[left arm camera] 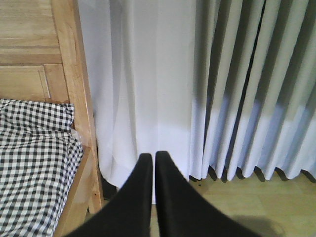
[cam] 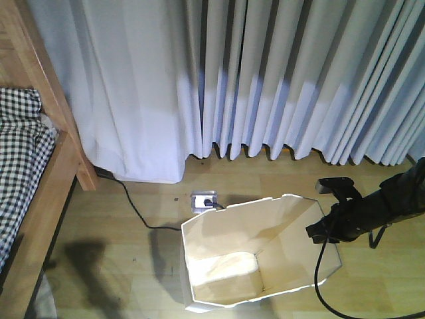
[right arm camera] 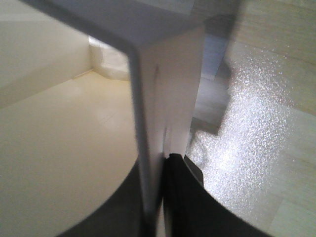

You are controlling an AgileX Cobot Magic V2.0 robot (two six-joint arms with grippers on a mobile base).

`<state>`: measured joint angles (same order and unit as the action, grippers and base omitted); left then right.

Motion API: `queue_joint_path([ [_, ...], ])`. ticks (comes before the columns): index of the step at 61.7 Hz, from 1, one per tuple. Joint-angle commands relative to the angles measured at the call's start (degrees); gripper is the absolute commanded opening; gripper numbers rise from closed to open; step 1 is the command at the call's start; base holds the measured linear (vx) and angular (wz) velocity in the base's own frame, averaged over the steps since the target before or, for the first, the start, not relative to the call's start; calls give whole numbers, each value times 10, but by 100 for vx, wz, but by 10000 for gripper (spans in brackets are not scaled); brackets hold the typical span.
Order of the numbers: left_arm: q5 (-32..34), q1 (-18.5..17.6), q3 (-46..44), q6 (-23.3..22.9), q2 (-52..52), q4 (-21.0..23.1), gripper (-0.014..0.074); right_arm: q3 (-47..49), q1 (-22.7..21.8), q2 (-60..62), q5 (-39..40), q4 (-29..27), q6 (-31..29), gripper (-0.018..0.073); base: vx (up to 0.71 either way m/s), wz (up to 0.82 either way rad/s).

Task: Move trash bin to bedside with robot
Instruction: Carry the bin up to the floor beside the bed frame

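The white trash bin [cam: 252, 259] with a cream interior stands on the wooden floor, right of the bed. My right gripper [cam: 321, 229] is shut on the bin's right rim; the right wrist view shows the rim wall [right arm camera: 163, 98] pinched between the black fingers [right arm camera: 185, 197]. The bed, with a light wooden frame [cam: 46, 179] and black-and-white checked bedding [cam: 20, 153], lies at the left, a gap of floor away from the bin. It also shows in the left wrist view [left arm camera: 34, 163]. My left gripper [left arm camera: 150, 158] is shut and empty, held in the air facing the curtain.
White pleated curtains [cam: 265, 73] hang along the back wall. A floor socket [cam: 204, 199] with a black cable [cam: 133, 203] lies just behind the bin, the cable running left to the bed's corner post. A black cable [cam: 319, 279] trails from my right arm.
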<state>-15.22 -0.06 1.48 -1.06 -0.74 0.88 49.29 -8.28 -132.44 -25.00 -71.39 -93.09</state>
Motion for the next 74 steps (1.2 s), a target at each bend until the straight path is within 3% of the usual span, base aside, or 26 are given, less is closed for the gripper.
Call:
queue_joint_path([
  [1,40,-1,11,-3,-8,2,-7,6,-3,42,-108,-24,4,-6,18,-1],
  [74,40,-1,11,-3,-8,2,-7,6,-3,42,-108,-24,4,-6,10,-1],
])
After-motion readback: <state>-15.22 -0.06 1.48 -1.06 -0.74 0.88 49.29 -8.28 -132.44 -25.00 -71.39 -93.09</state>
